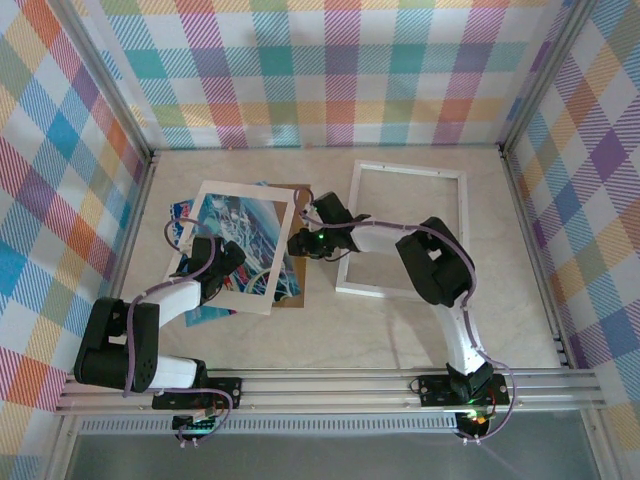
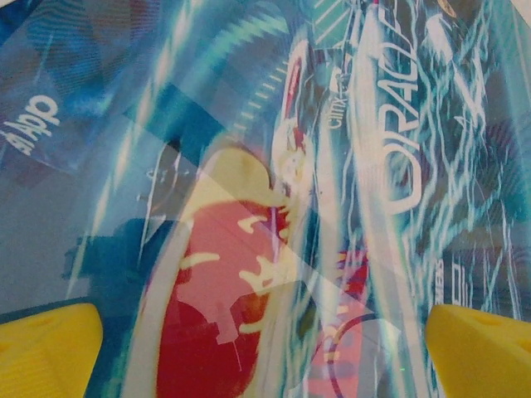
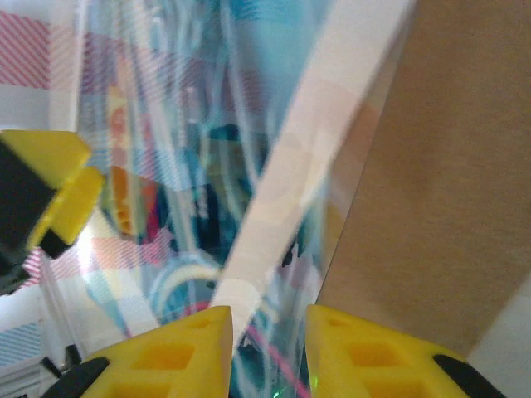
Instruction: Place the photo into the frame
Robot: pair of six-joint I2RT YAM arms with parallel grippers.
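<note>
**Photo still beside the frame, under the open left gripper**

The large white moulded rectangular frame (image 1: pixel 410 168) lies flat on the pale beige tabletop (image 1: pixel 330 330), with bare table showing through its opening. Just left of the frame lies a thin cream mat border (image 1: pixel 250 191), tilted. Through its opening shows the photo (image 1: pixel 250 235), a thin print of blue and teal swirls with white streaks and red patches. The photo's edges stick out past the mat on the side away from the frame.

In the left wrist view, the photo carries large white letters reading "ORAC", running on out of sight. A smaller "App" sits sideways near its corner, and other small print is too blurred to read.

A plain brown backing board (image 1: pixel 299 189) peeks out under the mat on the frame side.

The left gripper (image 2: pixel 265 348) hovers over the photo on the side of the mat away from the frame, its yellow fingers spread wide and holding nothing.

The right gripper (image 3: pixel 267 348) sits between mat and frame. Its fingers stand slightly apart and the cream strip runs into the gap, but I cannot tell whether they pinch it.
</note>
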